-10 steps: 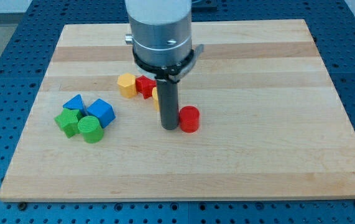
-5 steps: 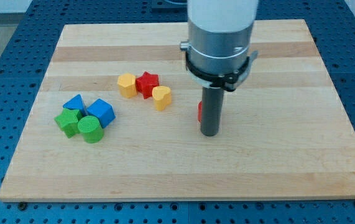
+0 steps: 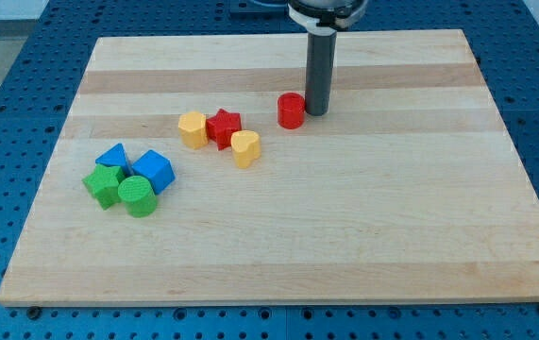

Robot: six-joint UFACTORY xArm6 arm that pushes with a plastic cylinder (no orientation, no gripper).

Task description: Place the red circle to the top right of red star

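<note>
A wooden surface (image 3: 420, 236) seen from the front, with a dark rod reaching down from the view's top. The robot has no claw, so there is nothing released, clenched or grasping; it only pushes with its tip (image 3: 316, 113). The tip stands just beside the red circle (image 3: 291, 110), on that block's right side in the view, touching it or very nearly. The red circle lies up and to the right of the red star (image 3: 224, 127), apart from it, so the placement looks about met. Any further push from this side would send the circle toward the view's left. A yellow block (image 3: 193, 128) sits against the star's left and a yellow heart (image 3: 244, 148) below right. No brands, labels or writing are visible.
</note>
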